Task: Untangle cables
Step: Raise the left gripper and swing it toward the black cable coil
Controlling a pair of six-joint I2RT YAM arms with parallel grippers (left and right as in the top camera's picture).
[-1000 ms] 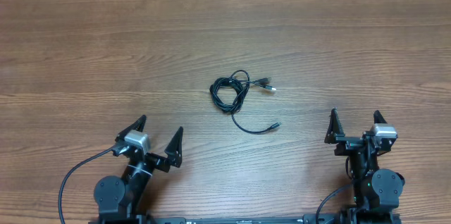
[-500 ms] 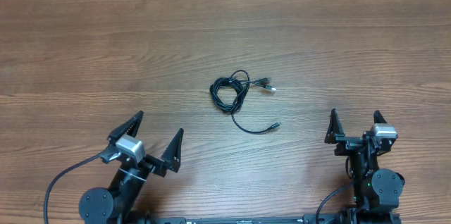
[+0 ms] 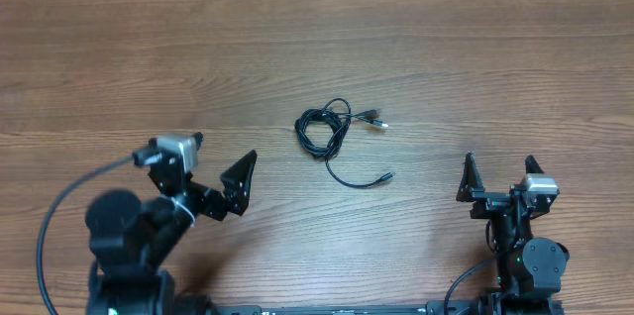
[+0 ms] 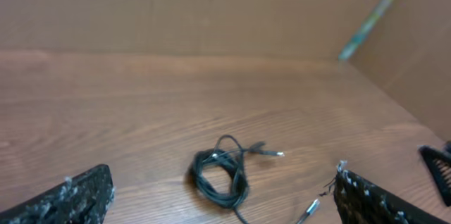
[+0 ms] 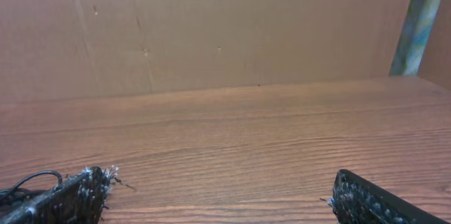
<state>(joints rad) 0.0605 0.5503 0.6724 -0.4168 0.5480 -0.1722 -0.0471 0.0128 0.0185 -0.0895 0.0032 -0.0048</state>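
The left gripper (image 3: 226, 150), at lower left of the overhead frame, has lifted off its parked pose over the past second and risen almost straight up, hardly nearer the cables (image 3: 307, 137). These lie in a small black knot just above the middle of the wooden desk (image 3: 475, 57). Its jaws are spread wide and hold nothing. The left wrist view now looks down on the knot, low in the frame between the two open jaws.

The right gripper (image 3: 500, 163), at lower right, has not stirred, and its jaws are likewise wide apart and empty.

The tangle itself is unchanged. It is a tight coil with a silvery-tipped plug (image 3: 382, 126) poking out to its right and a loose tail (image 3: 357, 183) curling down to a dark plug below.

The shift appears to mark the start of the reach. Nothing has yet been touched, so all the untangling remains to be done. The left arm looks set to take the coil first, while the right waits well apart.
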